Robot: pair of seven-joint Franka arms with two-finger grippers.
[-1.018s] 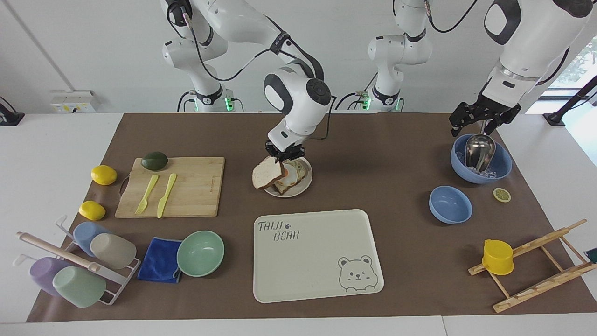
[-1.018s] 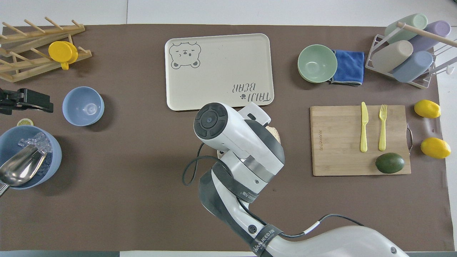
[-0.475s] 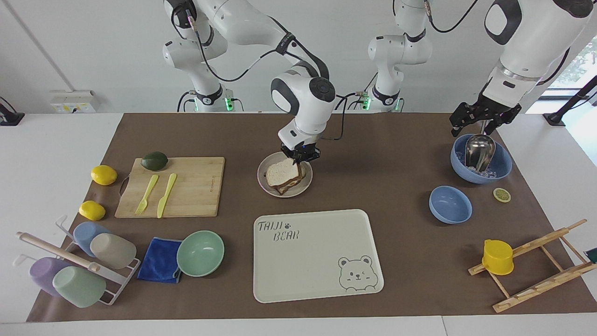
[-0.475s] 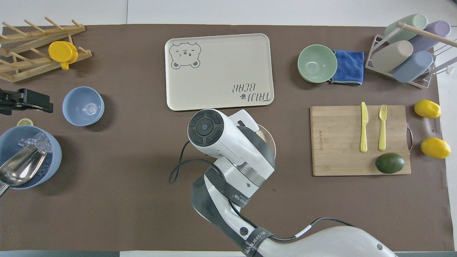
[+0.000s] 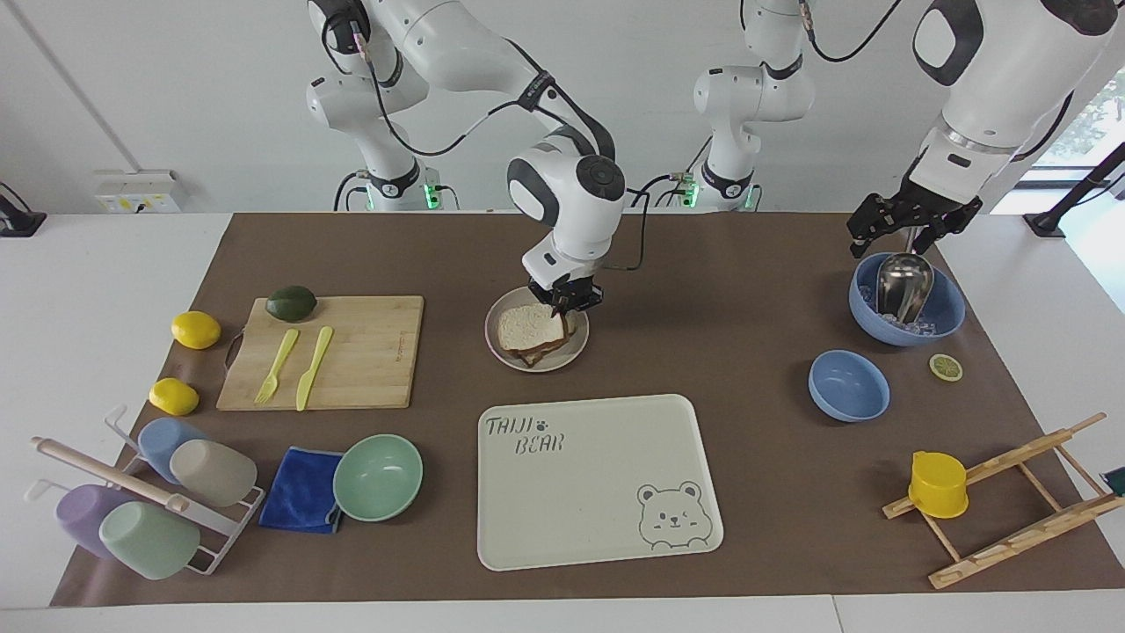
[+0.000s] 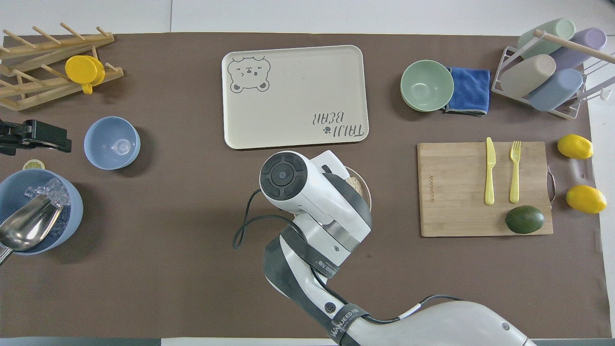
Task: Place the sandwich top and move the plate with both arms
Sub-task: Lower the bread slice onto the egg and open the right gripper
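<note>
The sandwich top [image 5: 530, 326], a pale speckled bread slice with brown crust, lies flat on a toast stack on the small round beige plate [image 5: 571, 353]. My right gripper [image 5: 567, 299] is low at the slice's corner nearer to the robots, toward the left arm's end. In the overhead view the right arm covers most of the plate [image 6: 367, 191], and only a sliver of the bread [image 6: 356, 183] shows. My left gripper [image 5: 910, 227] waits in the air beside the large blue bowl [image 5: 945, 308] with ice and a metal scoop.
The cream bear tray [image 5: 598, 479] lies farther from the robots than the plate. A wooden cutting board [image 5: 360, 352] with a fork, a knife and an avocado is beside the plate toward the right arm's end. A small blue bowl [image 5: 848, 384] and a mint bowl [image 5: 378, 476] stand on the mat.
The right gripper has carried the tilted bread slice over the plate and lowered it. The slice now lies flat on the stack and hides the egg. The left arm has not moved.
</note>
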